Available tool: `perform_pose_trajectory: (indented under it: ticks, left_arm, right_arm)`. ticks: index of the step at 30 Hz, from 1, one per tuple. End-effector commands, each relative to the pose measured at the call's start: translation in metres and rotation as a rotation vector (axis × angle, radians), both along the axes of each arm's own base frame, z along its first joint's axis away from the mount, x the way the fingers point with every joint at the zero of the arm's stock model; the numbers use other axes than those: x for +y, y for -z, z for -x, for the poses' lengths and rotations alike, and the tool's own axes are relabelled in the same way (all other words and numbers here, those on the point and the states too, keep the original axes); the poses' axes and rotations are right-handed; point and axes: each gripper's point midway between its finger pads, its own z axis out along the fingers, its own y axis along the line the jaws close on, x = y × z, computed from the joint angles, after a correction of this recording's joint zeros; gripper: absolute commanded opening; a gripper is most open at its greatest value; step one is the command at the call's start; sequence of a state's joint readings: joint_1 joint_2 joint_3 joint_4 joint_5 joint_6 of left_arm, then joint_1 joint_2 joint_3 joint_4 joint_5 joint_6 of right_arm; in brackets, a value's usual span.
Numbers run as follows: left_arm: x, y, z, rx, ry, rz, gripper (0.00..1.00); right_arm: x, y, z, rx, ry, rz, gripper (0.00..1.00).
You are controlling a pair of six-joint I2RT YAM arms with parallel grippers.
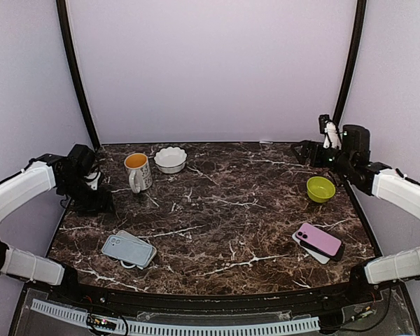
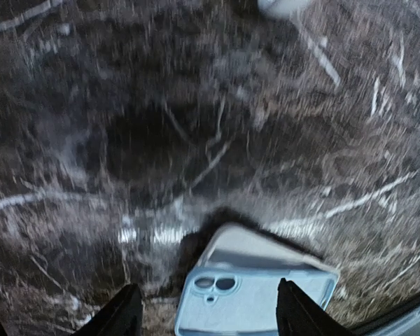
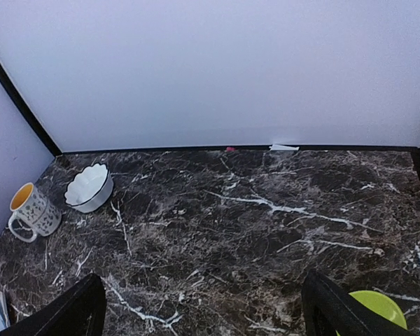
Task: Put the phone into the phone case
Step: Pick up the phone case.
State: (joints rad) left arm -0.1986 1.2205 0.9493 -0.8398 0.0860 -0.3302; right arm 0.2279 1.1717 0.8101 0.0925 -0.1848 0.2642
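A light blue phone (image 1: 128, 249) lies camera side up on a pale clear case (image 1: 141, 243) at the front left of the table. In the left wrist view the blue phone (image 2: 255, 301) overlaps the case (image 2: 266, 248), low between my fingers. A pink phone (image 1: 320, 239) lies on a white case (image 1: 310, 250) at the front right. My left gripper (image 1: 103, 202) is open and empty above the table, behind the blue phone; it also shows in its wrist view (image 2: 210, 318). My right gripper (image 1: 299, 150) is open and empty at the back right, as its wrist view (image 3: 206, 315) shows.
A speckled mug (image 1: 138, 171) with an orange inside and a white scalloped bowl (image 1: 170, 159) stand at the back left. A green bowl (image 1: 320, 189) sits at the right, behind the pink phone. The right wrist view shows the mug (image 3: 31, 210), white bowl (image 3: 89, 187) and green bowl (image 3: 378, 308).
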Motion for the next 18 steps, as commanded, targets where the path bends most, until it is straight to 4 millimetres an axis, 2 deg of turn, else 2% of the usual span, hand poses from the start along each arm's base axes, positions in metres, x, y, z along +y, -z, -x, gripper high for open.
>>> perform_pose_trajectory:
  ticks: [1, 6, 10, 12, 15, 18]
  left_arm:
    - [-0.006, 0.024, 0.088, 0.328, 0.02, 0.018, 0.65]
    - [-0.01, 0.045, 0.101, 0.437, 0.042, -0.004, 0.63]
    - [0.003, 0.065, 0.097, 0.483, -0.006, -0.099, 0.63]
    - [0.008, 0.08, 0.095, 0.51, -0.027, -0.138, 0.59]
    - [0.01, 0.087, 0.092, 0.537, -0.029, -0.165, 0.47]
    - [0.002, 0.089, 0.093, 0.542, -0.008, -0.119, 0.32]
  right_arm:
    - [0.028, 0.009, 0.018, 0.074, -0.096, 0.068, 0.98]
    - [0.042, 0.012, 0.027, 0.081, -0.139, 0.059, 0.98]
    - [0.048, 0.014, 0.033, 0.079, -0.167, 0.049, 0.98]
    - [0.05, 0.016, 0.035, 0.079, -0.177, 0.047, 0.98]
    - [0.049, 0.02, 0.037, 0.087, -0.181, 0.063, 0.98]
    - [0.047, 0.028, 0.037, 0.096, -0.175, 0.089, 0.99]
